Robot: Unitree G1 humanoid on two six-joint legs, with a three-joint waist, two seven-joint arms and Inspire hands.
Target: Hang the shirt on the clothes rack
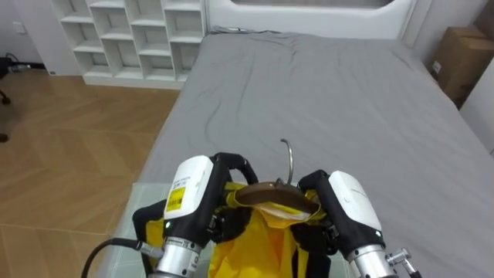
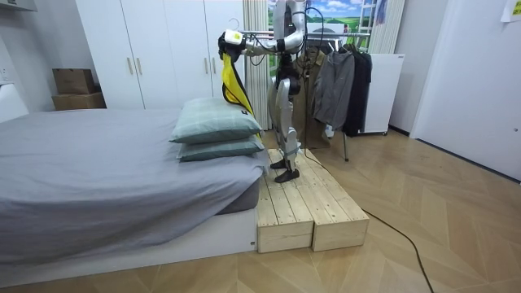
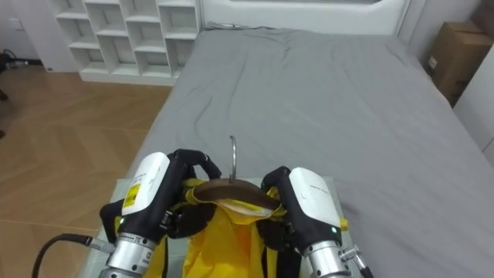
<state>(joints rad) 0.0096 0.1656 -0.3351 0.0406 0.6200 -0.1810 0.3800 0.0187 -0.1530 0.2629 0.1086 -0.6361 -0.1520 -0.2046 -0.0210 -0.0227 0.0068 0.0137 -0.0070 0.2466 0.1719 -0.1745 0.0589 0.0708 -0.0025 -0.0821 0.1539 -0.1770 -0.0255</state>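
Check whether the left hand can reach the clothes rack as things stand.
Probably not: the left hand is curled round the hanger, held out over the bed, while the clothes rack stands behind the robot.

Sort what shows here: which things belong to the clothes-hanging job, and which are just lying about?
Job: yellow garment; wooden hanger; left hand and right hand, both curled round the garment; dark clothes on the rack behind the robot.
Lying about: grey bed; pillows; white shelf unit; cardboard box; wooden platform; white wardrobe.
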